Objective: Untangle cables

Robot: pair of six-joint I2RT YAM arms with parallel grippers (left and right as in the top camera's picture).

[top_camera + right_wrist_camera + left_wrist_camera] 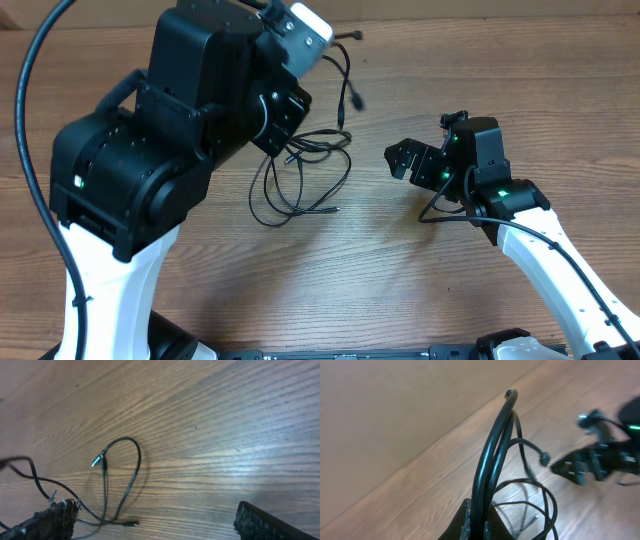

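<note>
Even, warm illumination is supplied from above, and all three views are rendered moderately bright. A broad patch of glare is seen on the table in the right wrist view, where the wood grain is partly washed out. Soft, faint shadows are cast beside the cables in the overhead view. In the left wrist view the right arm is blurred (its green light is smeared), and detail is lost in the background.

Centre frame: thin black flexible cables, glossy. Light brown wooden table, darker streaky grain all over. Upper left: bulky black plastic left arm, white lower link. Right side: smaller black plastic right arm, green lights lit, white lower link.
</note>
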